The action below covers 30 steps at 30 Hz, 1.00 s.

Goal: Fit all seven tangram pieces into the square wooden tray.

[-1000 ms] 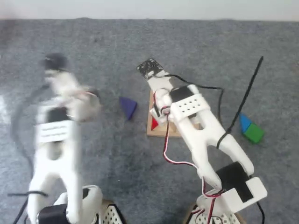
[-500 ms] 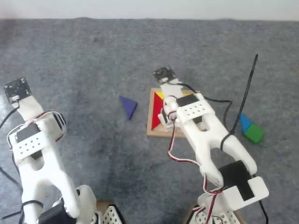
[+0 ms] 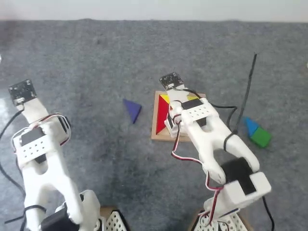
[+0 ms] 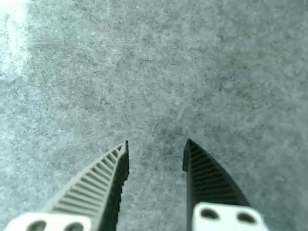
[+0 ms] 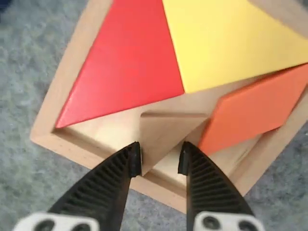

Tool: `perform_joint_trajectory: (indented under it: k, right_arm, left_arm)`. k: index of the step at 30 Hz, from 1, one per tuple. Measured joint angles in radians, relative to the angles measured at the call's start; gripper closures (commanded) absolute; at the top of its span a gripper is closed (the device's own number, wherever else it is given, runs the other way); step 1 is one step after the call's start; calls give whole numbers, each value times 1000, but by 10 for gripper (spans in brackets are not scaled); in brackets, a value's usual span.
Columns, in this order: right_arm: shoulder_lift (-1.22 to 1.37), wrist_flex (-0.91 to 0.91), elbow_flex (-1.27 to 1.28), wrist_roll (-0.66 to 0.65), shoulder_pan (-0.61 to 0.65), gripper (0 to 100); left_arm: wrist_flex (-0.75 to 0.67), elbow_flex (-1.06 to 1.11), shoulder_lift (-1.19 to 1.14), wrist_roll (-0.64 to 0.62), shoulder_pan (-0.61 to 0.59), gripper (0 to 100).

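Note:
The square wooden tray [image 3: 155, 133] lies mid-table under my right arm [image 3: 198, 113]. Its rim [image 5: 50, 138] frames a red triangle [image 5: 127, 62], a yellow triangle [image 5: 226, 38] and an orange parallelogram [image 5: 257, 108]. My right gripper [image 5: 159, 156] is shut on a plain wooden triangle [image 5: 163, 130], held low over the tray's bare corner. A purple triangle [image 3: 132, 109] lies on the carpet left of the tray. A blue piece [image 3: 251, 125] and a green piece [image 3: 262, 137] sit together to the right. My left gripper [image 4: 156, 154] hangs open over bare carpet at the far left.
Grey carpet [image 3: 96, 57] covers the table. A black cable [image 3: 245, 96] rises between the tray and the blue and green pieces. My left arm [image 3: 36, 144] stands well left of the purple triangle.
My left arm has swung away to the far left. My right arm has shifted slightly right and settled over the tray.

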<state>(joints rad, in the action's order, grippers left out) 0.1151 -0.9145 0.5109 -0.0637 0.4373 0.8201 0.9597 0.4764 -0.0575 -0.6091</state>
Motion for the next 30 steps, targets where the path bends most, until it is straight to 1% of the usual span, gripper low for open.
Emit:
perform_joint_trajectory:
  k: [5, 16, 21, 25, 30]
  right_arm:
    - [35, -2, -35, 2, -5, 854]
    - [58, -32, -129, 3, -114, 854]
    - [58, -54, -155, -6, -107, 854]
    - [58, -81, -155, -9, -77, 854]
    - [40, -92, -155, -11, -83, 854]
  left_arm:
    - [0, 0, 0, 2, 2, 814]
    - [0, 0, 0, 2, -2, 814]
    - [0, 0, 0, 2, 0, 814]
    - [0, 0, 0, 2, 0, 814]
    - [0, 0, 0, 2, 0, 814]
